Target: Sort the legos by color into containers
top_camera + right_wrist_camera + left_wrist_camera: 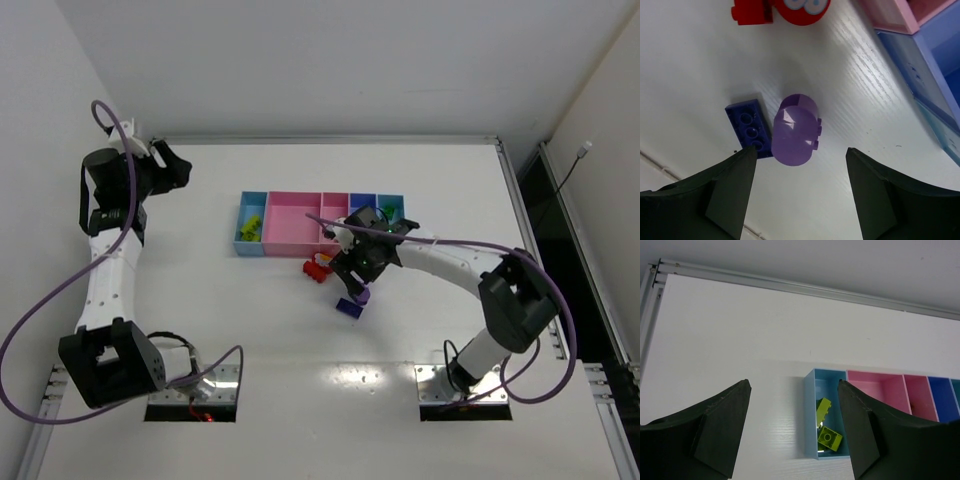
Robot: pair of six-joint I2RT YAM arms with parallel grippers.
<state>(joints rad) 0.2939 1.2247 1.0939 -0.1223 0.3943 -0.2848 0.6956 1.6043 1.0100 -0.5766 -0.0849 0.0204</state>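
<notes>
Where the right gripper (800,200) hangs over the table (250,330), its jaws are spread wide and grasp nothing. A round purple piece (796,131) lies on its side on the table just ahead of the gap between the two fingers, and neither finger touches it. A dark purple flat brick (749,127) lies hollow underside up against that piece, on the side away from the container row (295,240). Both purple pieces sit on the near side of the row, close to it but outside it, roughly opposite its blue-violet bin (940,60). Red bricks (752,11) lie nearer the row, just off its pink middle section, also outside any bin.

The left gripper (794,435) is likewise released and empty, with table and part of the light blue end bin showing between its fingers. It is held well off the left end of the row, facing it. The light blue end bin (810,410) at that end holds two yellow-green bricks (829,439), one with its hollow underside up, the other tilted beside it. The large pink bin next along shows a bare floor in the left wrist view, but the small one has a red piece in it.
</notes>
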